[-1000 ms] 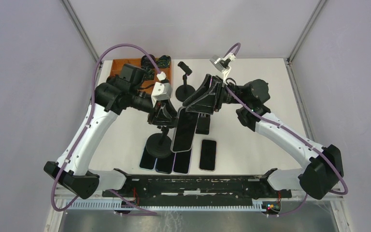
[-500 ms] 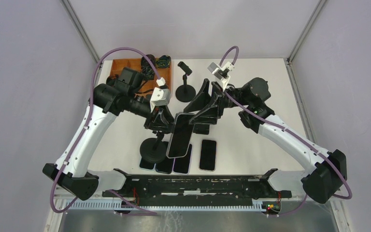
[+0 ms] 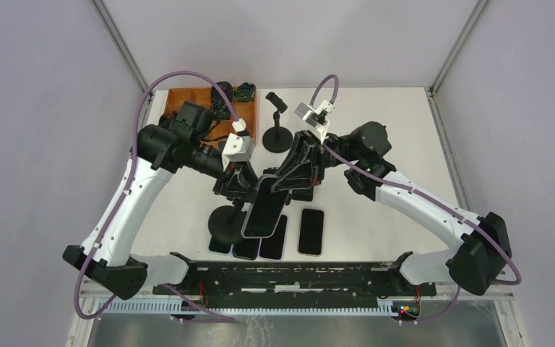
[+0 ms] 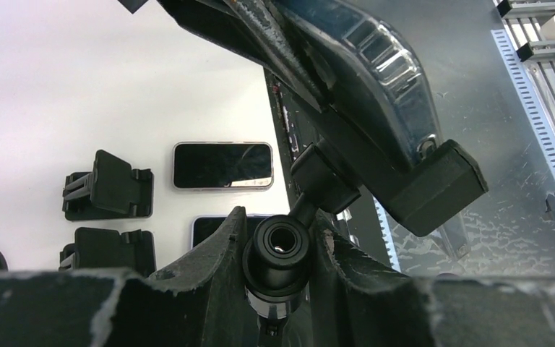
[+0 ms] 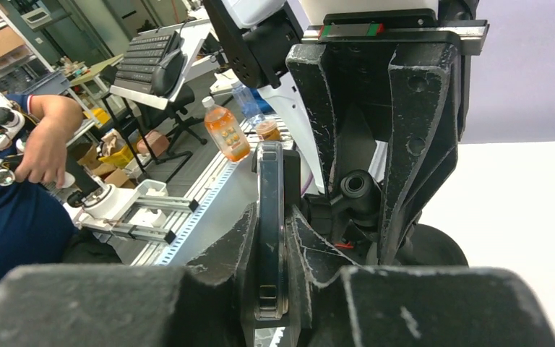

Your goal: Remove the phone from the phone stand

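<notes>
We read the left gripper (image 4: 278,242) as closed around the neck of the phone stand (image 3: 228,221), holding it up in the air with its base off the table. The right gripper (image 5: 270,238) is clamped on the phone (image 3: 263,208), 1 finger against each face. The phone hangs tilted above the table (image 3: 405,130). In the left wrist view it looks seated in the stand's cradle (image 4: 433,189), so we judge the pull-out not yet finished. Beneath it a row of other phones (image 3: 311,231) lies near the front edge, while 1 spare stand (image 3: 277,129) and a wooden tray (image 3: 196,97) sit at the back. The table is white and matte, walled by pale lilac panels. Beyond, the right wrist view shows a workshop with a person (image 5: 14,195) in navy.
</notes>
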Controlling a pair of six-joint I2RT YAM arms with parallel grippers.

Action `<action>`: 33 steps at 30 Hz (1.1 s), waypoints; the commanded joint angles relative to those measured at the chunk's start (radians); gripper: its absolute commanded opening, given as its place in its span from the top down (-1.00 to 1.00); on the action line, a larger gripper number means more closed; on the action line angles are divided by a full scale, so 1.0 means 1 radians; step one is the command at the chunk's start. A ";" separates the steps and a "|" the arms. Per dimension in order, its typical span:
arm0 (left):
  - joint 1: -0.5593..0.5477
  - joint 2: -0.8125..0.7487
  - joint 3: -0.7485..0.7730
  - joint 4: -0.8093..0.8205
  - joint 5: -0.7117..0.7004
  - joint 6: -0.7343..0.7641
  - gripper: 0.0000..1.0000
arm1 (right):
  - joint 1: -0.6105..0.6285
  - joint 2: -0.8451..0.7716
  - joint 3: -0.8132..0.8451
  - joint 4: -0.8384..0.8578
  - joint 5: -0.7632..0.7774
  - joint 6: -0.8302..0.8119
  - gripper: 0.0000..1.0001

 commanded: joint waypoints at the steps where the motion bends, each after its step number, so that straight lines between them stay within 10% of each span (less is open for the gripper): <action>1: -0.006 -0.024 0.055 -0.046 0.059 0.088 0.96 | 0.005 0.023 0.054 0.205 -0.010 0.125 0.91; 33: -0.056 -0.079 -0.077 -0.096 -0.131 0.215 0.96 | -0.211 -0.011 0.066 0.620 0.229 0.402 1.00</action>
